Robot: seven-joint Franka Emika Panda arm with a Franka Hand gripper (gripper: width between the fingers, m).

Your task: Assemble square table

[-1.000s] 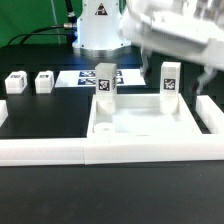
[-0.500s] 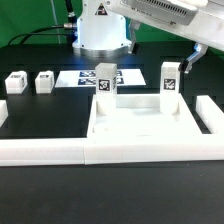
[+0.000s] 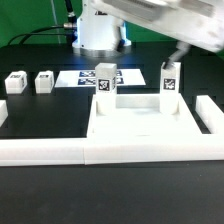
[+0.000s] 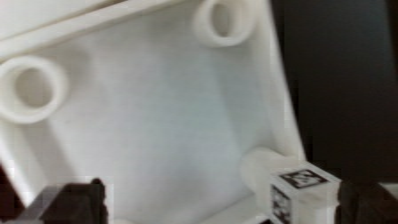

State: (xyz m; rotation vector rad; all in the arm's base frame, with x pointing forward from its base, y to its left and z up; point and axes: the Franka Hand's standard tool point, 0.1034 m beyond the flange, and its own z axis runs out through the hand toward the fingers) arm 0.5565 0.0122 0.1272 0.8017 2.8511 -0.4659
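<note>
I'd call it roughly halfway. The square tabletop (image 3: 140,125) sits mid-table, underside up, with its near edge right against the border wall (image 3: 50,152). Two legs stand upright at its far corners, the far-left leg (image 3: 105,79) and the far-right leg (image 3: 170,79), going by the exterior view's left and right. They look seated, but I can't tell how tight they are.

Two more are loose, well off to the exterior view's left: the outer leg block (image 3: 15,82) and the inner leg block (image 3: 44,81), which lies just beside the marker board (image 3: 78,77).

The wrist view shows one empty socket (image 4: 221,20) and a second empty socket (image 4: 31,88), presumably where those two go.

The gripper (image 4: 228,203) hangs over the slab with its jaws spread wide and nothing in them, and a tagged leg (image 4: 294,188) is below it. The arm (image 3: 165,18) is just a blur.
</note>
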